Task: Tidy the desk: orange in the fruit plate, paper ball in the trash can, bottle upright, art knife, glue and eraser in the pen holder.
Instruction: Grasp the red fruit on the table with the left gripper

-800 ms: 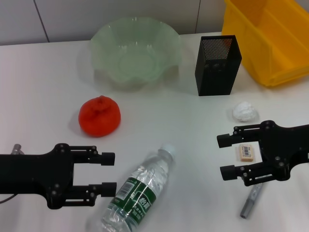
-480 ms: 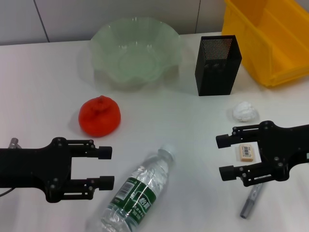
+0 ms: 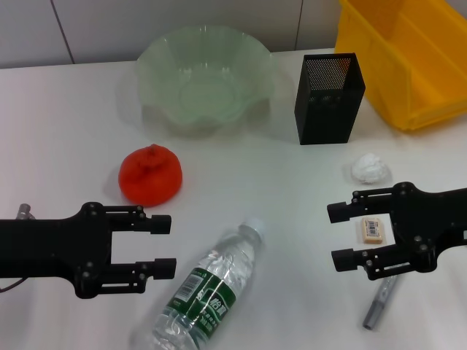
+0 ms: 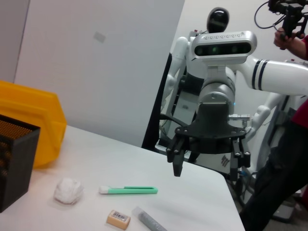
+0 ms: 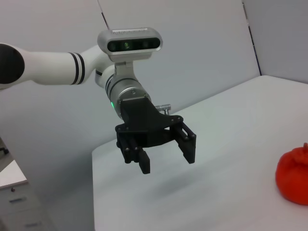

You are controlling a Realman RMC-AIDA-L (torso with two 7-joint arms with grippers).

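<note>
Red-orange orange (image 3: pixel 150 175), pale-green fruit plate (image 3: pixel 255 58), yellow trash can (image 3: pixel 430 95), black mesh pen holder (image 3: pixel 327 98).

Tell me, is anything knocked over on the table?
Yes. The bottle lies on its side near the front edge, cap pointing toward the pen holder, just beside the open left pincer. Nothing has spilled that I can see.

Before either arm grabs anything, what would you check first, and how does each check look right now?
1. Left gripper fingers open: ok.
2. Right gripper fingers open: ok.
3. Orange free to grasp, nothing touching it: ok.
4. Fruit plate holds nothing: ok.
5. Bottle upright: not ok, lying on its side.
6. Eraser reachable: ok, it lies near the right gripper.
</note>
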